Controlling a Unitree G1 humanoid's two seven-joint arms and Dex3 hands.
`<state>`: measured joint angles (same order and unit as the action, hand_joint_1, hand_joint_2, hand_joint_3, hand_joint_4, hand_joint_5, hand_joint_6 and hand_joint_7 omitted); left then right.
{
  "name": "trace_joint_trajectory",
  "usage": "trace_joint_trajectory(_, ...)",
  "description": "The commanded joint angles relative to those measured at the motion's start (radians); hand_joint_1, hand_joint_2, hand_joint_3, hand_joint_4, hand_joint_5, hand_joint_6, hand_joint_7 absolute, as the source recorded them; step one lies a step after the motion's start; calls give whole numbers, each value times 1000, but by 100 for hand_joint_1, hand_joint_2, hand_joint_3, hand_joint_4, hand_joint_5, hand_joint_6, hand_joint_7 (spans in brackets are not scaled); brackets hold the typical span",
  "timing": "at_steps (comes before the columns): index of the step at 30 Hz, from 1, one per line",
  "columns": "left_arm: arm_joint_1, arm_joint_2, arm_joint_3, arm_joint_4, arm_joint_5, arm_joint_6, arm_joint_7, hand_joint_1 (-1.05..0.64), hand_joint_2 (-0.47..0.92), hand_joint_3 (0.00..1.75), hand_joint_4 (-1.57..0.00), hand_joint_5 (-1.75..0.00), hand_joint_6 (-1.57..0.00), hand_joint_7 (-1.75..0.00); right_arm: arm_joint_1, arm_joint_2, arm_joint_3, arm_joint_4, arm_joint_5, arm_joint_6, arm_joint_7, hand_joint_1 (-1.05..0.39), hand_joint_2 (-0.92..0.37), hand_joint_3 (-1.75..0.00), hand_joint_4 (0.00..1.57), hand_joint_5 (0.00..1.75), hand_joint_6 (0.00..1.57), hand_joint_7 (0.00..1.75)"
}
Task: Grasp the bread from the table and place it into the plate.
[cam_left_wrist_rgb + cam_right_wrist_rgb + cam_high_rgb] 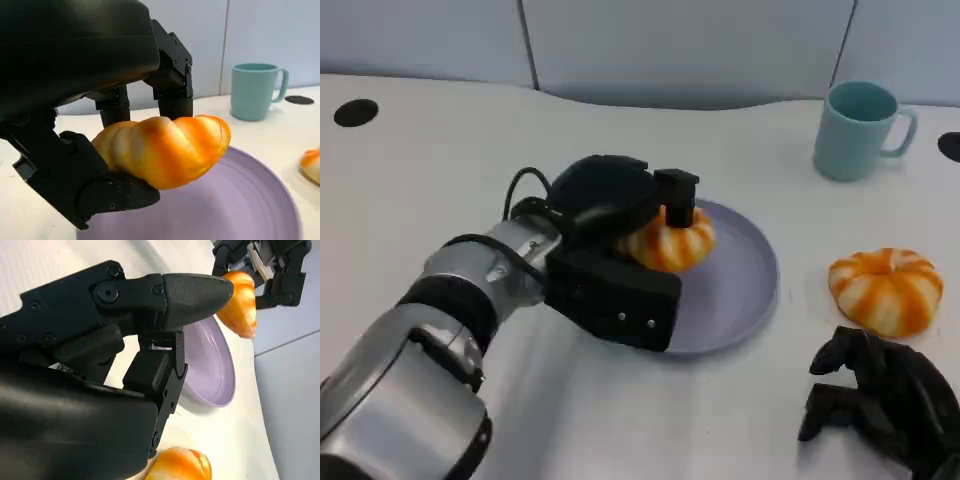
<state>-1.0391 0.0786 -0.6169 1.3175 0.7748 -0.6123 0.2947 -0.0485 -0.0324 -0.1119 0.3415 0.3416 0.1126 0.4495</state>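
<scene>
From the head view, your left hand [620, 250] grips a piece of orange-and-white bread [672, 240] over the left part of the lavender plate [745, 280], fingers clamped on it from above and below; the plate sits near the middle of the table [440, 170]; a second piece of bread [886, 290] lies on the table just right of the plate, apart from its rim; your right hand [880, 395] rests near the table's front right corner, just in front of that second piece, its fingers curled in with nothing in them; a teal mug [860, 130] stands toward the back right, handle pointing right.

From the left wrist view, the black fingers [172, 85] press on the top of the held bread [165, 147] and the lower part of the hand supports it from beneath; the bread hangs above the plate [240, 205] without touching its surface; the mug [255, 90] stands behind, and the edge of the second bread [312, 165] shows beside the plate's rim.

From the right wrist view, your right hand [150, 310] has its fingers drawn in and holds nothing; the second bread [180, 467] lies just beside it; across the plate [210, 370], the other hand's fingers [280, 270] hold the first bread [240, 302] above the plate's far side.
</scene>
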Motion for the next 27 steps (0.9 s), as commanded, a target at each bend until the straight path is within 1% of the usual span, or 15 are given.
trace_joint_trajectory(1, -20, -8, 8, 12, -13, 25, -50, -31, 61, 106, -92, -175, -72, -175, 25, -8, -1, -10, -1, 12, -4, -43, -92, -40, 123, 106, 113, 100)
trace_joint_trajectory(4, -17, -14, 9, 14, -16, 40, -70, -30, 60, 112, -90, -175, -73, -175, 29, -8, 0, -10, 4, 5, 6, -43, -92, -40, 123, 106, 113, 101)
trace_joint_trajectory(5, -16, -15, 16, 15, -25, 44, -93, -29, 59, 114, -83, -173, -74, -162, 30, -9, 1, -8, 3, -2, 12, -43, -92, -41, 123, 106, 113, 101)
trace_joint_trajectory(6, -14, -15, 26, 15, -38, 43, -114, -29, 62, 99, -76, -155, -76, -126, 32, -9, 2, -10, 1, -3, 11, -43, -92, -41, 122, 106, 113, 101)
trace_joint_trajectory(7, -12, -15, 33, 14, -47, 42, -129, -29, 67, 84, -74, -145, -79, -104, 33, -9, 3, -12, 0, -4, 10, -43, -92, -41, 122, 106, 113, 101)
trace_joint_trajectory(8, -9, -15, 43, 14, -58, 41, -152, -30, 70, 76, -73, -140, -81, -93, 33, -8, 3, -11, -3, -10, 9, -44, -92, -41, 122, 106, 113, 101)
trace_joint_trajectory(9, -7, -14, 50, 13, -64, 39, -167, -32, 78, 55, -63, -134, -72, -61, 34, -8, 4, -10, -5, -15, 8, -43, -92, -42, 123, 107, 114, 101)
trace_joint_trajectory(10, -6, -14, 52, 12, -67, 45, -181, -33, 85, 40, -56, -127, -70, -41, 35, -9, 4, -10, -4, -18, 11, -43, -92, -42, 123, 107, 114, 101)
trace_joint_trajectory(11, -5, -13, 48, 12, -65, 49, -190, -34, 88, 28, -48, -112, -66, -26, 36, -9, 5, -12, -3, -16, 11, -43, -92, -43, 123, 107, 113, 101)
trace_joint_trajectory(12, -5, -12, 45, 10, -63, 53, -195, -37, 91, 20, -40, -90, -60, -14, 37, -9, 5, -14, -1, -12, 11, -43, -92, -43, 122, 108, 113, 101)
trace_joint_trajectory(15, -14, -11, 23, 6, -41, 68, -203, -49, 92, 15, -19, -60, -43, -2, 40, -8, 7, -17, -3, -12, 9, -43, -92, -44, 122, 108, 113, 101)
trace_joint_trajectory(19, -24, -13, 14, 5, -40, 79, -237, -68, 92, 26, -2, -47, -26, 0, 41, -8, 7, -23, 2, 3, 5, -42, -92, -44, 122, 108, 114, 102)
trace_joint_trajectory(20, -23, -14, 14, 4, -40, 78, -237, -70, 92, 27, -1, -46, -25, 0, 41, -7, 6, -23, 3, 2, 6, -42, -92, -44, 122, 109, 114, 102)
trace_joint_trajectory(23, -25, -15, 10, 3, -40, 79, -242, -78, 92, 29, 0, -31, -18, -1, 40, -6, 6, -22, 3, 0, 4, -42, -92, -44, 122, 109, 113, 102)
trace_joint_trajectory(27, -29, -9, -2, 2, -29, 87, -238, -83, 92, 32, 0, -18, -13, 0, 36, -5, 4, -8, 4, -12, 12, -43, -92, -42, 122, 108, 113, 102)
